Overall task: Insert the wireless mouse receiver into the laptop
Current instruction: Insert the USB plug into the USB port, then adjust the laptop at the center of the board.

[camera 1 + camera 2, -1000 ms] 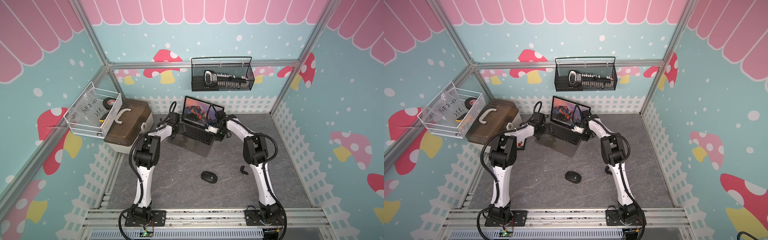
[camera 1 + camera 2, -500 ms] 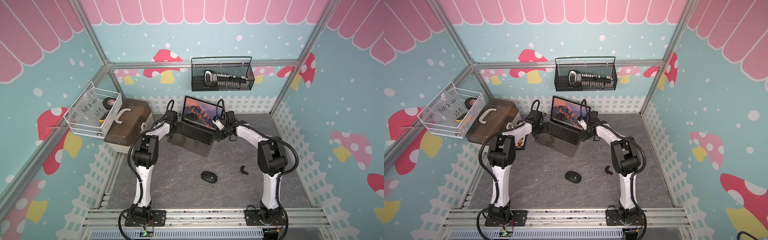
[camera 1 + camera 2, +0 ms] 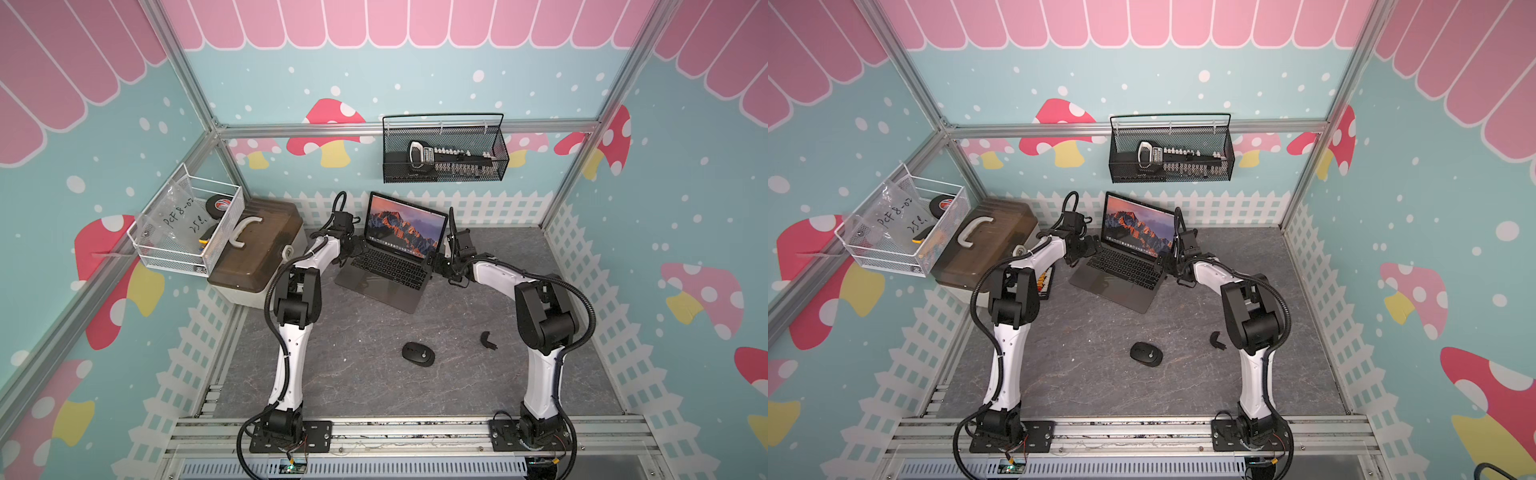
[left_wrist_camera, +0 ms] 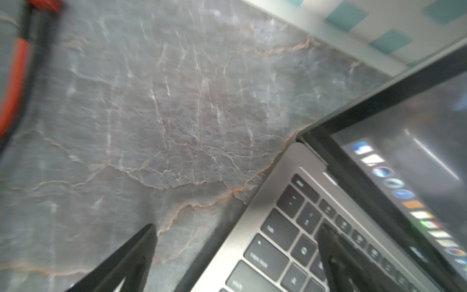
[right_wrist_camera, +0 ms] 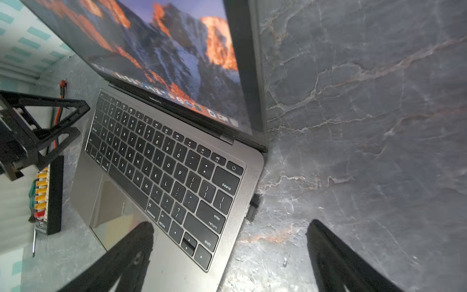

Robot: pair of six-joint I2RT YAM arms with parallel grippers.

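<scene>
Wireless mouse receiver point(image 5: 253, 207) plugged into side of laptop point(image 3: 386, 272), near back edge of table point(image 3: 365, 374), right jaws spread clear of it, left jaws spread

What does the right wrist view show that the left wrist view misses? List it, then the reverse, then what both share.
Only right wrist: the tiny dark receiver stub sticking out of the side edge of the slim dark-grey metal laptop, its trackpad, the orange mountain picture, the open right gripper. Only left wrist: a close look at the escape-key corner, framed by the open left gripper. Both: the laptop and the grey marbled tabletop.
</scene>
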